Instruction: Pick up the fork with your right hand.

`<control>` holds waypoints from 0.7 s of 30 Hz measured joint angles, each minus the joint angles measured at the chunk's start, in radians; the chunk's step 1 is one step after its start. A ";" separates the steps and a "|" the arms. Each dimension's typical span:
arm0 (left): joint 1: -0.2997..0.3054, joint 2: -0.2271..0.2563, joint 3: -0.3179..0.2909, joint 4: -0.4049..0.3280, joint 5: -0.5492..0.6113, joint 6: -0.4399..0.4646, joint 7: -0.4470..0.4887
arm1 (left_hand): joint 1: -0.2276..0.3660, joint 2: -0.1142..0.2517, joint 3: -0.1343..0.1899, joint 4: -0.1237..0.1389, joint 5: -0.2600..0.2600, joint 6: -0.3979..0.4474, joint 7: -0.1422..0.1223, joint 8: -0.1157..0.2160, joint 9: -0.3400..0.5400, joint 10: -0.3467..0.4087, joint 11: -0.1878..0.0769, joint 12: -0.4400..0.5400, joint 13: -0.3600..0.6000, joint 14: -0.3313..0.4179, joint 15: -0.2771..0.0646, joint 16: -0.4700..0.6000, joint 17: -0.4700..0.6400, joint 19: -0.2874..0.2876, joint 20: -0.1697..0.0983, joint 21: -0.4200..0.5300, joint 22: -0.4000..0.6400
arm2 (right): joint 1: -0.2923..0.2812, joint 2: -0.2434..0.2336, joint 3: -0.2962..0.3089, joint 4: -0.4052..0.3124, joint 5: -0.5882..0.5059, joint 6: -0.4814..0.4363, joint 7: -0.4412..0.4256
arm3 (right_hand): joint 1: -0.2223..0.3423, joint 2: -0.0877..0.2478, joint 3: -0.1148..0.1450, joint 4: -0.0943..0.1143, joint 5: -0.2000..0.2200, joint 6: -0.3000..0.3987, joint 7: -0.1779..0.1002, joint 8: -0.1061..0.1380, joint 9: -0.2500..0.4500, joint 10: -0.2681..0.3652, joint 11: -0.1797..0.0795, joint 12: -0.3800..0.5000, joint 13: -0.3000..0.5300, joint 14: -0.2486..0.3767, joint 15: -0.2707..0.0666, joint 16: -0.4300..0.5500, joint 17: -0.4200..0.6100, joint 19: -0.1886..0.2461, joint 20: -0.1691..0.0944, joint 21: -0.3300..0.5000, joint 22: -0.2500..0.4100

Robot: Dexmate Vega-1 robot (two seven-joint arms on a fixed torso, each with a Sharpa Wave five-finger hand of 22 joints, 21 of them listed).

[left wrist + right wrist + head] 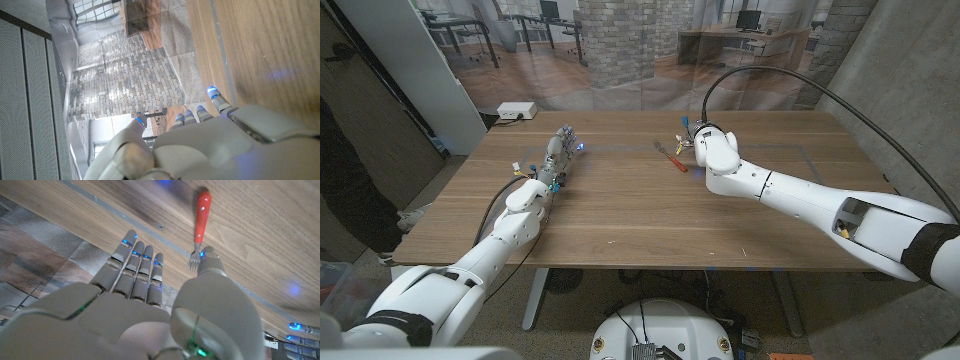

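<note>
A fork (671, 155) with a red handle and metal tines lies on the wooden table (630, 210), just left of my right hand (705, 147). In the right wrist view the fork (200, 222) lies just past my right hand (150, 300), its tines close to the thumb tip. The fingers (136, 260) are stretched out straight with nothing between them. Towards the table's left side my left hand (558, 152) reaches out with fingers extended, holding nothing. The left wrist view shows my left hand (210, 140) over the wood, fingers straight.
A white box (517, 111) sits on the table's far left corner. A printed backdrop of brick and office furniture hangs behind the table. A grey wall stands at the right.
</note>
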 measured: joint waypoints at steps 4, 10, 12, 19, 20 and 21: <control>-0.001 0.000 0.000 0.002 0.000 0.001 -0.002 | 0.000 0.000 0.000 0.000 0.000 0.000 0.000 0.000 0.000 0.000 0.000 0.000 0.000 0.000 0.000 0.000 0.000 0.000 0.000 0.000 0.000 | 0.003 0.006 -0.007 0.008 -0.001 0.001 0.000 | 0.000 0.000 -0.004 0.004 -0.001 0.000 0.000 0.000 0.000 0.004 0.003 0.000 0.000 0.002 -0.001 0.001 0.005 0.000 0.000 0.008 0.000; -0.005 0.000 0.000 0.010 0.000 0.001 -0.005 | 0.000 0.000 0.000 0.000 0.000 0.000 0.000 0.000 0.000 0.000 0.000 0.000 0.000 0.000 0.000 0.000 0.000 0.000 0.000 0.000 0.000 | 0.008 0.013 -0.016 0.018 -0.002 0.005 0.001 | 0.007 0.007 -0.011 0.005 0.004 0.011 0.000 0.000 0.000 0.009 -0.002 0.000 0.000 0.011 0.000 0.008 0.009 0.007 0.000 0.008 0.005; -0.007 0.000 0.000 0.011 0.000 0.001 -0.006 | 0.000 0.000 0.000 0.000 0.004 0.000 0.000 0.000 0.000 0.000 0.000 0.000 0.000 0.000 0.000 0.000 0.000 0.000 0.000 0.000 0.000 | 0.010 0.015 -0.019 0.022 -0.002 0.005 0.002 | 0.007 0.007 -0.011 0.005 0.004 0.018 0.000 0.000 0.000 0.018 -0.004 0.000 0.000 0.012 -0.001 0.008 0.009 0.011 -0.003 0.008 0.005; -0.011 -0.002 0.000 0.019 0.000 0.002 -0.009 | 0.000 0.000 0.000 0.000 0.004 0.000 0.000 0.000 0.000 0.000 0.000 0.000 0.000 0.000 0.000 0.000 0.000 0.000 0.000 0.000 0.000 | 0.012 0.022 -0.027 0.034 -0.002 0.011 0.004 | 0.007 0.007 -0.020 0.011 0.004 0.043 -0.007 0.000 0.000 0.037 -0.009 0.004 0.005 0.039 -0.003 0.019 0.018 0.011 -0.003 0.016 0.007; -0.011 -0.002 0.000 0.019 0.000 0.002 -0.009 | 0.000 0.000 0.000 0.000 0.004 0.000 0.000 0.000 0.000 0.000 0.000 0.000 0.000 0.000 0.000 0.000 0.000 0.000 0.000 0.000 0.000 | 0.012 0.023 -0.027 0.034 -0.002 0.012 0.004 | 0.007 0.007 -0.026 0.012 0.004 0.046 -0.009 0.000 0.000 0.045 -0.009 0.005 0.005 0.042 -0.001 0.019 0.019 0.011 -0.003 0.016 0.009; -0.012 -0.002 0.000 0.019 0.000 0.002 -0.010 | 0.000 0.000 0.000 0.000 0.004 0.000 0.000 0.000 0.000 0.000 0.000 0.000 0.000 0.000 0.000 0.000 0.000 0.000 0.000 -0.002 0.000 | 0.012 0.024 -0.028 0.035 -0.002 0.012 0.004 | 0.007 0.007 -0.026 0.012 0.004 0.051 -0.007 0.000 0.000 0.048 -0.009 0.008 0.005 0.043 0.000 0.019 0.018 0.011 -0.003 0.016 0.010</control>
